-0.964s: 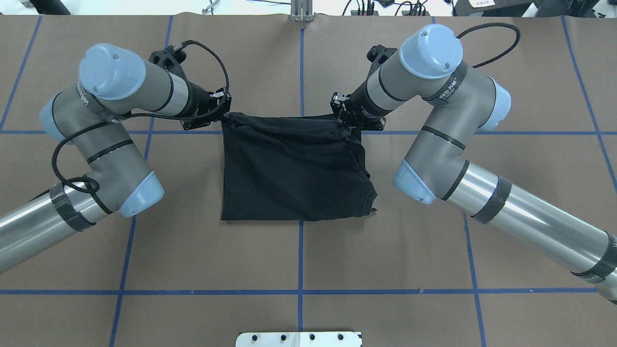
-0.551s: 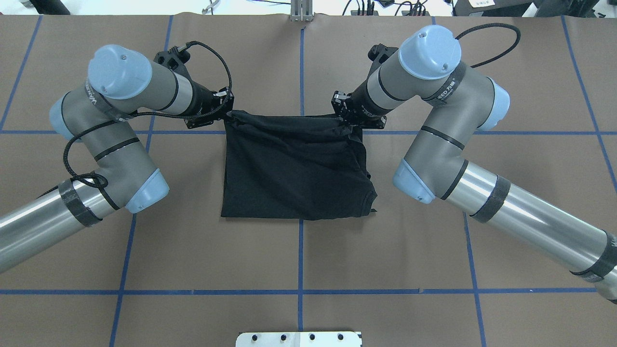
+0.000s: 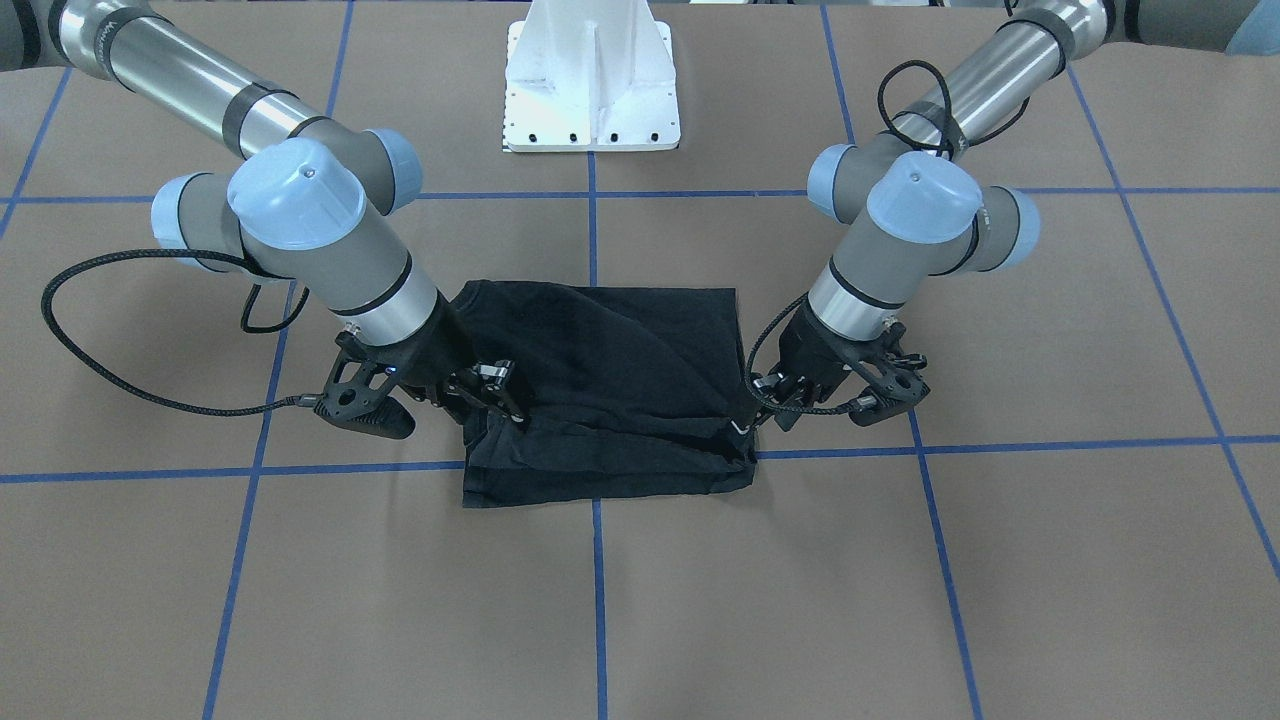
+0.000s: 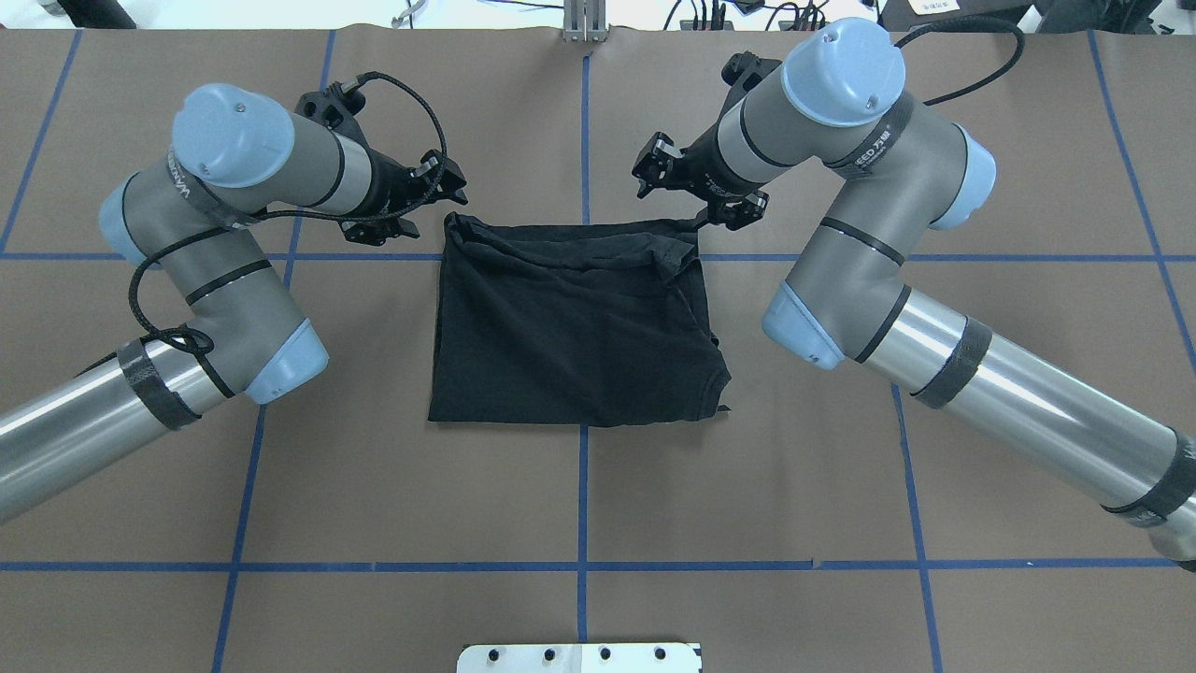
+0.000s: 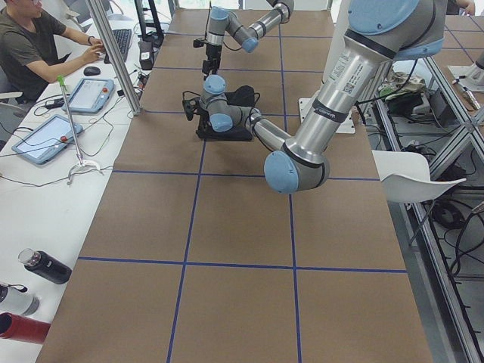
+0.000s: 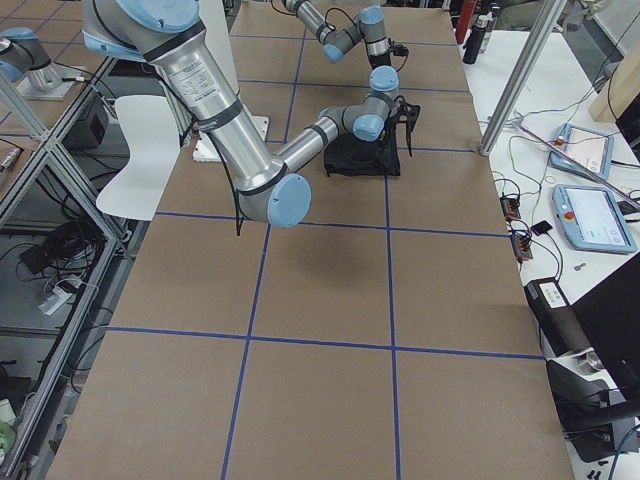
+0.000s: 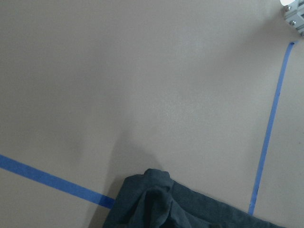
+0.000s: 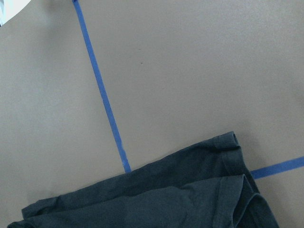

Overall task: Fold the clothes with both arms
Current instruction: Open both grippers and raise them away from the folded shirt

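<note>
**Shirt (image 4: 570, 327) laid in a folded block, nothing gripped**

It sits mid-table (image 4: 374, 495), plain black side up, no print showing. It's a rough rectangle straddling the centre tape line (image 4: 582, 495), with its far edge on the cross line (image 4: 841, 257). The far edge is puckered at both corners. The near edge is flat, with a sleeve tip (image 4: 721, 393) poking out at the near corner on the robot's right.

Left gripper (image 4: 437, 201) hovers just beyond the far left corner and right gripper (image 4: 677, 192) just beyond the far right one. Both are clear of the cloth, jaws parted and empty (wrist cams show only shirt edge and bare table, no fingers).

My read: one fold is down and we're between grasps. The block looks wide enough for another fold, so I'd call the job part done.

The next move needs a fresh pinch through all layers, with the right arm working alone while the left draws away. The puckered corners are the risk: a shallow pinch could catch only the top layer and drag the stack open. The sleeve tip wants tucking too.
</note>
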Tool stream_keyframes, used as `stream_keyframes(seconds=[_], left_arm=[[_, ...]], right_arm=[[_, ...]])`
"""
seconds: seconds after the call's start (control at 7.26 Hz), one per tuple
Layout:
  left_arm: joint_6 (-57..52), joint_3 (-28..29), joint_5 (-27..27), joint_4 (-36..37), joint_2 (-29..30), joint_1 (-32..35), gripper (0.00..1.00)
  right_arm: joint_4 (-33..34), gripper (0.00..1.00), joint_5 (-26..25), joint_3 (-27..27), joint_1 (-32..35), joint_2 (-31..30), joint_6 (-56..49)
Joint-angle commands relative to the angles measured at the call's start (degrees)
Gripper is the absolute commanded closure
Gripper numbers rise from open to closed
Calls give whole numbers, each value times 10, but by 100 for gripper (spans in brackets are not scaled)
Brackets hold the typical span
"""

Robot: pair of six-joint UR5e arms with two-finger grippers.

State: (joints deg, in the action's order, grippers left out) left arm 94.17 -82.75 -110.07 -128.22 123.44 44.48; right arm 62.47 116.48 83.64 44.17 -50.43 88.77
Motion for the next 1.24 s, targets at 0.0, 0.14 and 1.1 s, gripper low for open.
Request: stream_keyframes(seconds=[0.0,0.14,1.1], left_arm=[[-11,-4,-2,4,-6,24,0],[-24,-6,-2,5,-11,26,0],[-69,-84,-29,67,-49,41,0]], right_arm=[[1,1,-1,4,-5,3,3],[2,1,-2,9,-20,2,0],[8,1,-12,20,-44,-25,-102]])
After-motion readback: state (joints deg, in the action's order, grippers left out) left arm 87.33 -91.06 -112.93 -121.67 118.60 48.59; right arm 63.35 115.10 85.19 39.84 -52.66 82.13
